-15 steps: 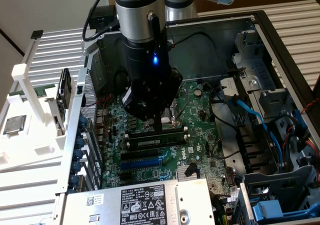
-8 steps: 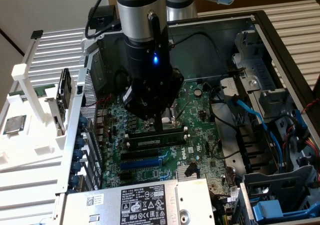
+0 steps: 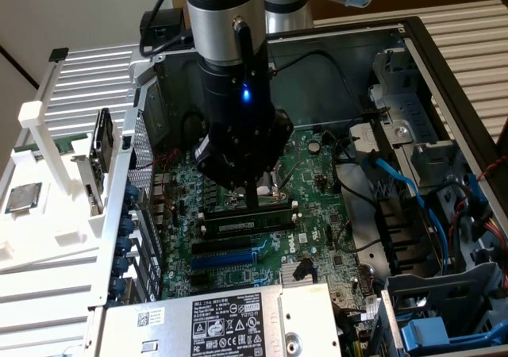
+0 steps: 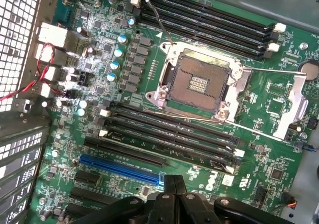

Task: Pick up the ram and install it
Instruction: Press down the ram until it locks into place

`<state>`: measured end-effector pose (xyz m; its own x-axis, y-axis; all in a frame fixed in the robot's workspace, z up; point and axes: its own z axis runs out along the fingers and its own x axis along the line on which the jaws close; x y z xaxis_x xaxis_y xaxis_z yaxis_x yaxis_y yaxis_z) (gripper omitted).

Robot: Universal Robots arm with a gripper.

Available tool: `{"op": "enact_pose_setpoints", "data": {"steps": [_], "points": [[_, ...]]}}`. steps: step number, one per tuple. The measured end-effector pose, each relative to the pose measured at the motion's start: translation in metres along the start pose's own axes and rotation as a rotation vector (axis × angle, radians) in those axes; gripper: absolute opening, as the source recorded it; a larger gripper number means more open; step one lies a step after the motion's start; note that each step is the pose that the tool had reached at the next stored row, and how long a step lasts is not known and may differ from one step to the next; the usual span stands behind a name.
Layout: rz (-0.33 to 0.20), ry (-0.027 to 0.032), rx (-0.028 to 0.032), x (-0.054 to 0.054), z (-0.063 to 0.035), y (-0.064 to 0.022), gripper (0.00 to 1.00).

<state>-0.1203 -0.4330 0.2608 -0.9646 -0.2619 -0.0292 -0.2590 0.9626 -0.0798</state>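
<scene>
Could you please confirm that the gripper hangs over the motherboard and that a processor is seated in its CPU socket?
Not quite: the CPU socket is empty, with its contact field bare and the load plate swung open, as the wrist view shows. The gripper does hang over the motherboard.

White slatted tabletop [image 3: 79,79] under a plain pale wall [image 3: 71,8].
</scene>
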Motion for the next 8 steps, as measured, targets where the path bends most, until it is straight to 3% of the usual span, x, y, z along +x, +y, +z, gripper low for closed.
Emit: {"op": "enact_pose_setpoints", "data": {"steps": [8], "points": [[0.062,0.005,0.0018,-0.0005,0.0,0.0002,0.1]]}}
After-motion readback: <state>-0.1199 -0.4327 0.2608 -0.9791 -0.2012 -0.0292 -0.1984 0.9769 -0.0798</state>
